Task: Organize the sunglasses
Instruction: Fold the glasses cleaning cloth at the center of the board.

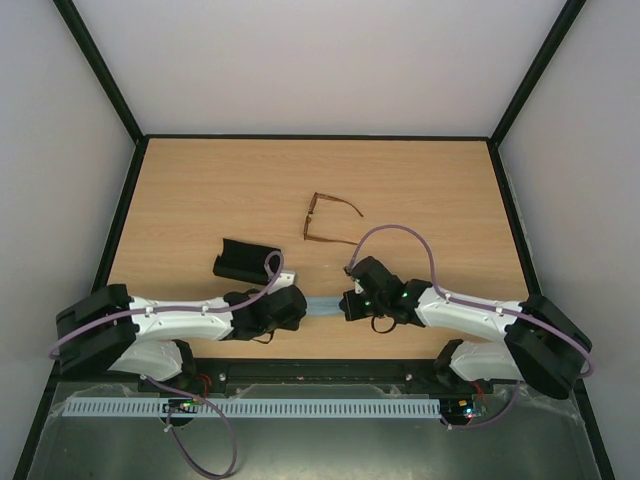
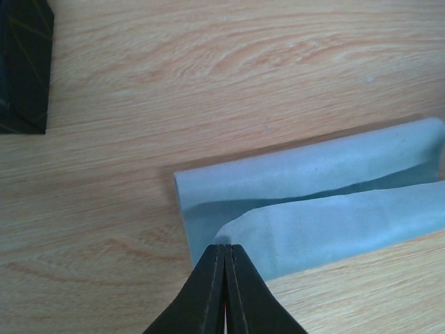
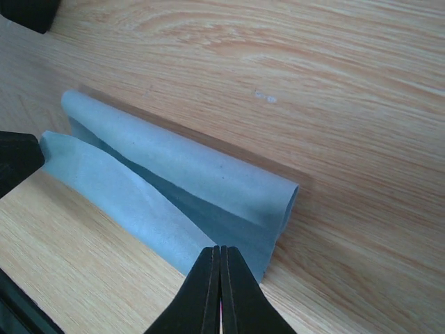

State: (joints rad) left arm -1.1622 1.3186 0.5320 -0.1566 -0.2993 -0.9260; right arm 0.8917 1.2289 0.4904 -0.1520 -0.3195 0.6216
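We see the thin brown-framed sunglasses (image 1: 309, 217) lying on the light wooden table (image 1: 200, 190), beyond both arms and right of the black oblong case (image 1: 245, 260), which the wrist views cut down to a dark corner. The left gripper (image 2: 224, 252) and right gripper (image 3: 220, 254) each have their jaws pressed together on a near corner of the folded light blue-grey cloth (image 2: 313, 195). From above, only a thin strip of it shows between them.
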